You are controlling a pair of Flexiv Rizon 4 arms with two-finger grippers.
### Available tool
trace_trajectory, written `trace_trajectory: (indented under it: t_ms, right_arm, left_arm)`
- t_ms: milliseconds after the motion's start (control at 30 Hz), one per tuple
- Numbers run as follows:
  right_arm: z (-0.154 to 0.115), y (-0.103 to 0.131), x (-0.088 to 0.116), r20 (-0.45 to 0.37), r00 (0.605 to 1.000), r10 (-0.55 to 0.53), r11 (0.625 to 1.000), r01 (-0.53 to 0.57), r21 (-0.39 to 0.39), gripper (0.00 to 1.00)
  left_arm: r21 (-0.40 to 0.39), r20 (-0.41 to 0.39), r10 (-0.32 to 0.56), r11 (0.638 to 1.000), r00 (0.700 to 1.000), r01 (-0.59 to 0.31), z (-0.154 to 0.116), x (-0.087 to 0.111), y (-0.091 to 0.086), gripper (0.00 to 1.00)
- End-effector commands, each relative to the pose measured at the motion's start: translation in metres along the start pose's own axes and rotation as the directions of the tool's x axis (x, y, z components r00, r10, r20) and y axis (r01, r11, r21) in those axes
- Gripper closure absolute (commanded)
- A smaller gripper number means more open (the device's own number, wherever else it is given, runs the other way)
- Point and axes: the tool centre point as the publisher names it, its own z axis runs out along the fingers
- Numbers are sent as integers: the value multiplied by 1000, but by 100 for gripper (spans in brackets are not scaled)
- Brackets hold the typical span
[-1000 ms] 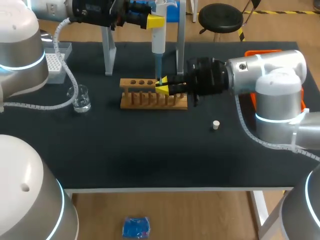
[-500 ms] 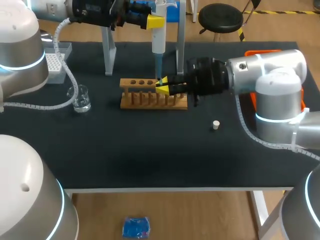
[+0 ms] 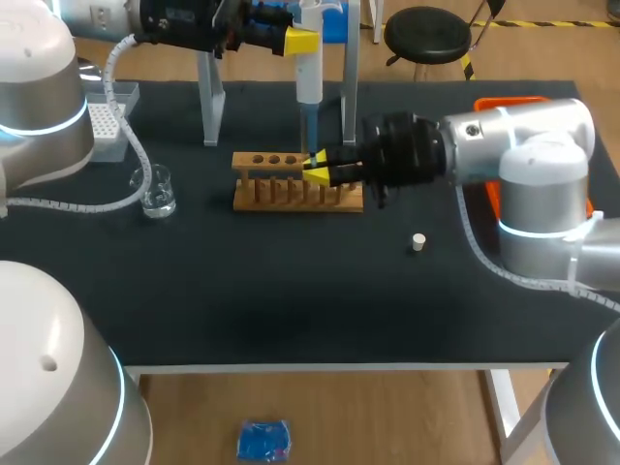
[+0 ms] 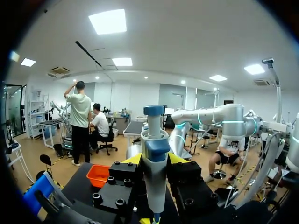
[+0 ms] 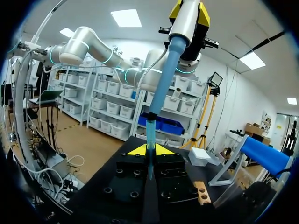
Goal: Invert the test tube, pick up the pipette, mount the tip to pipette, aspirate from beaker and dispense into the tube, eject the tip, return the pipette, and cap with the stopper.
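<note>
Stopper (image 3: 418, 242) on mat (image 3: 291, 291), well apart from rack (image 3: 291, 194) (right tool (image 3: 315, 167) there)

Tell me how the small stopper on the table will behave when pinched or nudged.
The stopper looks tiny beside the right pincer, so it is probably very light and easily flicked away. Its round outline suggests it may roll if tipped. Nothing on the black table stands near enough to stop it.

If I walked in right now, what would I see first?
The white-and-blue pipette, held upright by the left gripper above the wooden tube rack. Its blue tip points down, pinched in the right gripper. A small white stopper lies on the black table.
</note>
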Motion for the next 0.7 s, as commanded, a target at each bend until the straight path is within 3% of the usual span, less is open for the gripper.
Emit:
trace_trajectory:
  t_ms: [33, 700]
  right_arm:
    - [-2, 3, 3, -6, 999, 32, 999, -32, -18, 100]
    - [2, 10, 7, 7, 964, 266, 956, -263, -127, 100]
  left_arm:
    - [-2, -1, 0, 1000, 1000, 0, 0, 0, 1, 100]
    - [-2, -1, 0, 1000, 1000, 0, 0, 0, 1, 100]
